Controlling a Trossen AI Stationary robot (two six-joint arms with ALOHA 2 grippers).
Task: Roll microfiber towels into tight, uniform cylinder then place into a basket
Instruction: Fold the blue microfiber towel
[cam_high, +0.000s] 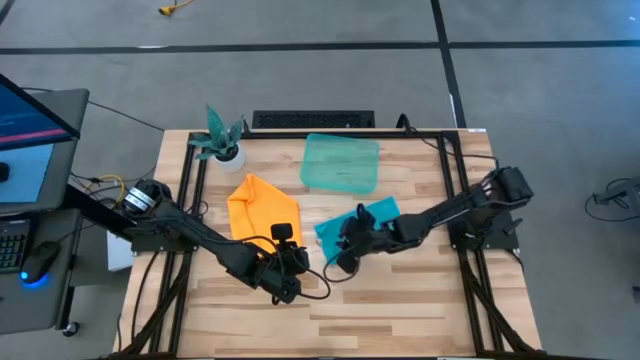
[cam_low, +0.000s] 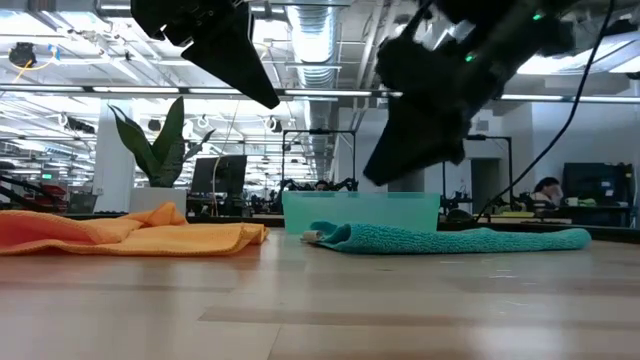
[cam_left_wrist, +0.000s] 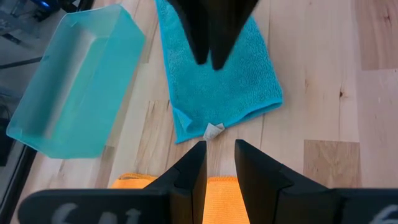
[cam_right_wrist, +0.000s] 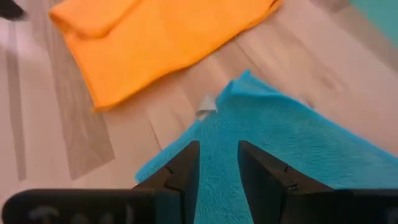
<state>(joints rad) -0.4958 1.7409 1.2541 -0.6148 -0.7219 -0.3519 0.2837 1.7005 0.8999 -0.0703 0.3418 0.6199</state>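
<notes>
The orange towel lies loosely folded on the table's left half, also seen as the orange towel. The turquoise towel lies flat to its right, its white tag at the left edge. The teal basket stands behind both towels. My left gripper hovers nearly closed above the gap between the towels, pointing down at a slant toward the turquoise one. My right gripper hovers open over the turquoise towel's near corner. In the low view both the left gripper and the right gripper hang clear of the cloth.
A small white pot with a teal plant stands at the far left corner. Black frame rails run along the table's left and right sides. Bare wood stretches along the near edge.
</notes>
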